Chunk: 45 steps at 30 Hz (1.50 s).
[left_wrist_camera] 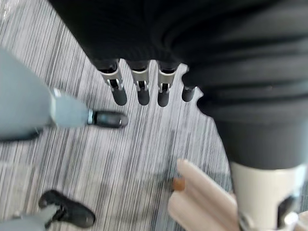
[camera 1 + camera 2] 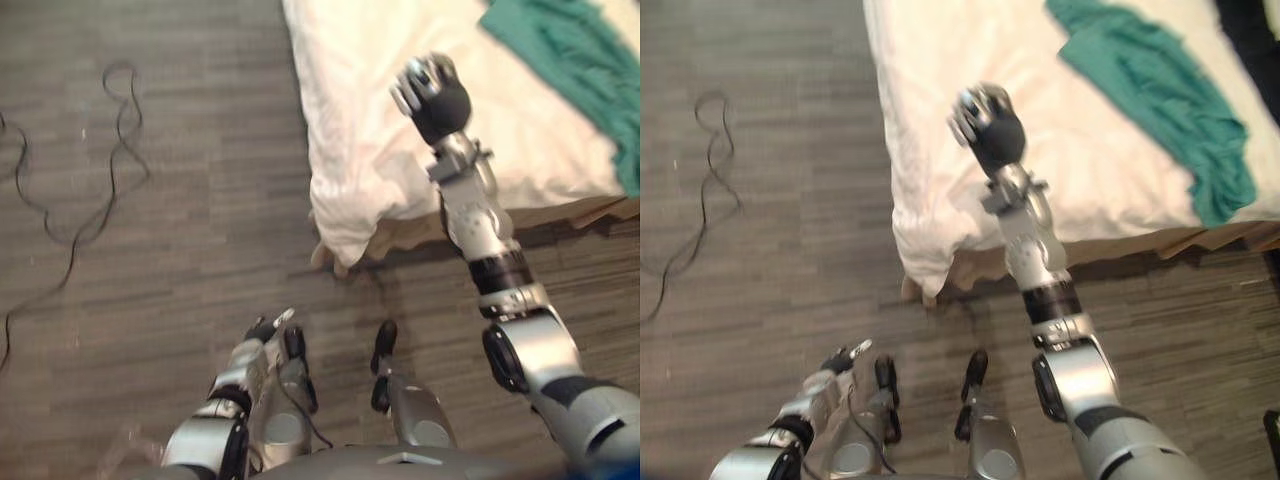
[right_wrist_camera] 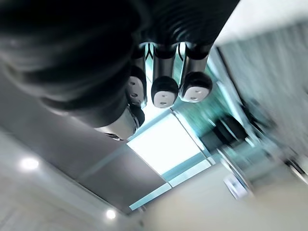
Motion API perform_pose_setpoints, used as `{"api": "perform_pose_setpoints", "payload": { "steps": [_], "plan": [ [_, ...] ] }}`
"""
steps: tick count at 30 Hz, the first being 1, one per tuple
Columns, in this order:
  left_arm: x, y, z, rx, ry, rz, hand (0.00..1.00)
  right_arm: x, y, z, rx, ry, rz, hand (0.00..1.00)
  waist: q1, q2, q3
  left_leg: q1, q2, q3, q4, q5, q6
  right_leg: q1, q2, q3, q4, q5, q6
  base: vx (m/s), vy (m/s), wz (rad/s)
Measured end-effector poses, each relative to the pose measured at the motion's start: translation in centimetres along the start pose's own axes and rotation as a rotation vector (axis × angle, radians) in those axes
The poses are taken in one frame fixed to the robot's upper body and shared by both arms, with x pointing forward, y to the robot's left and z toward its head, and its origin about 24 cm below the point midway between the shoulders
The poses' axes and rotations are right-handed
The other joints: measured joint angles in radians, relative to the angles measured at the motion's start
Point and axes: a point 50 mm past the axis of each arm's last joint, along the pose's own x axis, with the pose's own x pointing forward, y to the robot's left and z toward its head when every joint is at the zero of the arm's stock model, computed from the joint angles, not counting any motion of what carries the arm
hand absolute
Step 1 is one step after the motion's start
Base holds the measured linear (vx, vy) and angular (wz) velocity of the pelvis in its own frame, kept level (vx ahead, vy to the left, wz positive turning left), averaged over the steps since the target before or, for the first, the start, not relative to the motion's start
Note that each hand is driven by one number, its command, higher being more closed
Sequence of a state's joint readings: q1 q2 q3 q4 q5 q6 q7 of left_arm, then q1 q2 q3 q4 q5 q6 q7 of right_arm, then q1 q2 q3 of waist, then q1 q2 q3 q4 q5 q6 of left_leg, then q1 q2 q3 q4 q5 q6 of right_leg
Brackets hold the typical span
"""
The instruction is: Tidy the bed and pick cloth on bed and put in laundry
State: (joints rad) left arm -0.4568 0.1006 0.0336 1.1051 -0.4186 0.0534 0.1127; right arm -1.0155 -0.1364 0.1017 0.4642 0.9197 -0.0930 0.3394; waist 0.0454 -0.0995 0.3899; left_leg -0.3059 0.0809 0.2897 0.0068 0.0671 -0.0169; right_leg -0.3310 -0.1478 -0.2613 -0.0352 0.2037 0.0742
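Green cloth [image 2: 1160, 100]: we see a soft teal piece, crumpled into long folds. It lies on the far right part of the bed and runs slantwise to the near right edge, where it bunches into a thicker lump. Neither hand touches it.
Bed cover [image 2: 940, 150]: we see a pale cream, puffy, quilt-like layer with shallow wrinkles. Its near left corner sags over the edge in a rounded, gathered fold.
Bed base [image 2: 1200, 240]: we make out a tan strip, ragged in outline, under the cover's near edge.
Right hand [image 2: 985, 120]: we find it raised over the cover near the bed's left corner, well apart from the green cloth. In its wrist view the dark-tipped fingers [image 3: 164, 91] are curled in towards the palm, a loose fist with nothing inside.
Left hand [image 2: 265, 330]: we see it hanging low at the robot's side over the floor. In its wrist view the silver fingers [image 1: 139, 89] hang straight in a row, relaxed and holding nothing.
Floor [image 2: 180, 200]: we see grey planks with fine streaked grain.
Ceiling panel [image 3: 168, 144]: we see a bright rectangle past the right hand's fingertips, with small round lights [image 3: 29, 163] beside it.
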Motion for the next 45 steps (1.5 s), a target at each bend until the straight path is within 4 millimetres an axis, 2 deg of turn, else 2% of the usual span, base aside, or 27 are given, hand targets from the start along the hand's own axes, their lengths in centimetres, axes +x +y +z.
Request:
{"api": "perform_pose_setpoints", "payload": {
  "steps": [3,4,6,7,8,10,12,14,16,17,19,22,24,25,26,28,29,30,32,33,34,35,36,37,40,43,45],
  "plan": [
    [0.1,-3.4,3.4,0.036,-0.089,-0.085,0.0,1.0,-1.2,0.4,0.019,0.0,-0.111,1.0,-0.004,0.02,0.041,-0.1,-0.018,-0.012,0.046,0.003,0.016,-0.073,-0.031,0.001,0.002,0.027,0.0,-0.06,0.1,0.25],
    [-0.1,-5.4,4.4,0.042,-0.125,-0.133,0.0,0.8,-2.5,1.0,0.039,-0.018,-0.205,1.0,-0.002,0.041,0.058,-0.141,-0.034,-0.008,0.058,0.004,0.026,-0.11,-0.048,0.002,0.004,0.035,-0.004,-0.07,0.117,0.18],
    [-0.5,-6.8,5.3,-0.002,-0.159,-0.168,0.0,0.1,-4.1,2.5,0.046,-0.068,-0.301,1.0,0.0,0.074,0.077,-0.185,-0.045,0.002,0.079,-0.002,0.036,-0.15,-0.064,0.006,0.012,0.04,-0.003,-0.06,0.105,0.03],
    [-0.7,-7.3,5.6,-0.014,-0.174,-0.171,0.0,-0.4,-4.9,3.8,0.062,-0.128,-0.352,1.0,0.002,0.095,0.09,-0.214,-0.047,0.019,0.103,-0.012,0.051,-0.18,-0.072,0.022,0.022,0.04,-0.003,-0.06,0.112,-0.24],
    [-0.8,-7.6,5.8,-0.04,-0.186,-0.176,0.0,-0.4,-4.4,5.1,0.06,-0.182,-0.344,1.0,-0.001,0.105,0.095,-0.238,-0.047,0.043,0.128,-0.025,0.061,-0.211,-0.077,0.043,0.031,0.039,-0.003,-0.06,0.096,-0.38],
    [-1.0,-7.6,5.6,-0.062,-0.191,-0.17,0.0,-0.7,-4.2,6.3,0.051,-0.234,-0.37,1.0,-0.004,0.112,0.1,-0.261,-0.033,0.081,0.179,-0.055,0.065,-0.238,-0.075,0.06,0.043,0.036,-0.004,-0.06,0.037,-0.51],
    [-1.2,-7.7,6.0,-0.076,-0.206,-0.166,0.0,-2.1,-5.3,7.3,0.048,-0.276,-0.455,1.0,-0.014,0.113,0.101,-0.281,-0.007,0.1,0.242,-0.095,0.06,-0.249,-0.063,0.081,0.056,0.021,-0.011,-0.05,-0.003,-0.44],
    [-1.3,-7.5,7.2,-0.109,-0.233,-0.165,0.0,-4.2,-6.9,8.0,0.03,-0.305,-0.526,1.0,-0.038,0.113,0.101,-0.293,0.015,0.115,0.279,-0.12,0.053,-0.258,-0.054,0.086,0.073,-0.013,-0.021,-0.04,-0.027,-0.29],
    [-1.4,-7.4,9.4,-0.133,-0.277,-0.196,0.0,-7.5,-9.3,9.2,0.001,-0.341,-0.633,1.0,-0.061,0.113,0.101,-0.293,0.038,0.137,0.303,-0.134,0.047,-0.261,-0.041,0.104,0.073,-0.022,-0.019,-0.02,-0.045,-0.35],
    [-1.5,-7.4,10.1,-0.133,-0.288,-0.21,0.0,-8.8,-10.2,9.4,-0.004,-0.341,-0.679,1.0,-0.062,0.113,0.101,-0.292,0.045,0.143,0.311,-0.139,0.044,-0.263,-0.036,0.111,0.073,-0.022,-0.019,0.02,-0.046,-0.44],
    [-1.6,-6.6,12.5,-0.147,-0.328,-0.239,0.0,-14.1,-13.2,8.5,-0.001,-0.3,-0.848,1.0,-0.071,0.113,0.101,-0.283,0.078,0.171,0.352,-0.159,0.04,-0.265,-0.014,0.138,0.076,-0.01,-0.028,0.05,-0.067,-0.54],
    [-1.6,-5.0,13.6,-0.19,-0.353,-0.243,0.0,-18.3,-14.3,6.5,0.014,-0.22,-0.936,1.0,-0.099,0.113,0.101,-0.213,0.117,0.227,0.384,-0.201,0.02,-0.23,0.014,0.17,0.087,-0.004,-0.023,0.1,-0.068,-0.72],
    [-1.5,-4.8,13.5,-0.203,-0.352,-0.262,0.0,-19.9,-14.5,6.0,0.008,-0.199,-0.95,1.0,-0.107,0.115,0.1,-0.156,0.127,0.251,0.381,-0.214,0.012,-0.19,0.026,0.182,0.087,-0.005,-0.023,0.12,-0.05,-0.53],
    [-1.4,-5.1,13.1,-0.224,-0.34,-0.271,0.0,-21.5,-14.7,5.6,-0.017,-0.169,-0.971,1.0,-0.112,0.118,0.097,-0.097,0.136,0.262,0.379,-0.23,0.006,-0.141,0.036,0.194,0.087,-0.02,-0.024,0.11,-0.042,-0.4],
    [-1.1,-4.7,12.6,-0.249,-0.317,-0.251,0.0,-22.2,-14.8,5.5,-0.038,-0.149,-0.981,0.0,-0.113,0.12,0.094,-0.075,0.139,0.266,0.377,-0.236,0.004,-0.122,0.038,0.195,0.088,-0.029,-0.024,0.08,-0.036,-0.36],
    [-0.6,-3.9,10.7,-0.267,-0.276,-0.247,0.0,-24.4,-14.9,4.7,-0.097,-0.07,-1.018,0.0,-0.11,0.122,0.084,-0.014,0.147,0.282,0.375,-0.252,-0.005,-0.073,0.048,0.204,0.091,-0.047,-0.026,0.07,-0.039,-0.28],
    [-0.4,-3.1,8.6,-0.313,-0.243,-0.241,0.0,-26.4,-14.9,3.5,-0.163,0.04,-1.062,0.0,-0.108,0.125,0.063,0.026,0.152,0.295,0.375,-0.262,-0.011,-0.044,0.056,0.216,0.093,-0.057,-0.026,0.06,-0.031,-0.3],
    [-0.3,-2.9,7.7,-0.327,-0.232,-0.236,0.0,-27.2,-14.8,2.8,-0.191,0.094,-1.079,0.0,-0.106,0.124,0.054,0.046,0.156,0.304,0.377,-0.267,-0.014,-0.031,0.061,0.224,0.093,-0.059,-0.026,0.07,-0.023,-0.41],
    [-0.3,-1.3,3.7,-0.366,-0.173,-0.201,0.0,-30.8,-13.7,-0.6,-0.258,0.304,-1.141,0.0,-0.092,0.125,-0.016,0.105,0.165,0.323,0.383,-0.29,-0.034,0.014,0.087,0.254,0.077,-0.065,-0.027,0.07,-0.032,-0.5],
    [-0.4,-0.9,2.7,-0.364,-0.155,-0.192,0.0,-32.0,-13.3,-1.5,-0.267,0.363,-1.156,0.0,-0.087,0.126,-0.037,0.123,0.167,0.332,0.381,-0.294,-0.038,0.03,0.094,0.263,0.067,-0.065,-0.027,0.13,-0.04,-0.49],
    [-0.6,-0.2,0.8,-0.357,-0.119,-0.175,0.0,-34.6,-12.4,-3.0,-0.272,0.473,-1.191,0.0,-0.081,0.128,-0.077,0.155,0.165,0.331,0.372,-0.297,-0.044,0.064,0.099,0.275,0.045,-0.064,-0.027,0.12,-0.022,-0.27],
    [-0.6,-0.1,0.6,-0.355,-0.116,-0.173,0.0,-35.0,-12.3,-3.1,-0.272,0.487,-1.197,0.0,-0.081,0.127,-0.083,0.159,0.164,0.33,0.37,-0.297,-0.044,0.068,0.1,0.276,0.042,-0.064,-0.027,0.14,-0.03,-0.25],
    [-1.1,1.3,-2.5,-0.325,-0.053,-0.138,0.0,-39.3,-10.3,-5.3,-0.245,0.641,-1.255,0.0,-0.083,0.126,-0.151,0.211,0.144,0.308,0.329,-0.298,-0.046,0.121,0.101,0.287,0.005,-0.061,-0.022,0.09,-0.016,-0.14],
    [-1.2,1.7,-3.4,-0.32,-0.028,-0.128,0.0,-40.5,-9.6,-5.9,-0.234,0.683,-1.271,0.0,-0.084,0.125,-0.166,0.232,0.135,0.295,0.314,-0.298,-0.047,0.139,0.101,0.294,-0.006,-0.061,-0.021,0.1,0.004,-0.23],
    [-2.4,3.4,-7.8,-0.215,0.093,-0.083,0.0,-46.1,-5.2,-8.8,-0.203,0.931,-1.297,0.0,-0.093,0.114,-0.213,0.34,0.093,0.285,0.245,-0.297,-0.051,0.24,0.087,0.316,-0.061,-0.051,-0.007,0.07,0.057,-0.15],
    [-3.9,4.6,-11.2,-0.123,0.188,-0.055,0.0,-49.5,-1.4,-10.5,-0.178,1.17,-1.254,0.0,-0.095,0.098,-0.239,0.428,0.057,0.299,0.19,-0.295,-0.05,0.287,0.074,0.34,-0.066,-0.054,0.003,-0.02,0.091,-0.24],
    [-4.7,5.3,-12.8,-0.109,0.23,-0.034,0.0,-50.7,0.1,-11.2,-0.151,1.254,-1.242,0.0,-0.096,0.087,-0.258,0.44,0.041,0.304,0.178,-0.294,-0.049,0.285,0.066,0.356,-0.066,-0.055,0.009,-0.07,0.077,-0.23]
  ]
}}
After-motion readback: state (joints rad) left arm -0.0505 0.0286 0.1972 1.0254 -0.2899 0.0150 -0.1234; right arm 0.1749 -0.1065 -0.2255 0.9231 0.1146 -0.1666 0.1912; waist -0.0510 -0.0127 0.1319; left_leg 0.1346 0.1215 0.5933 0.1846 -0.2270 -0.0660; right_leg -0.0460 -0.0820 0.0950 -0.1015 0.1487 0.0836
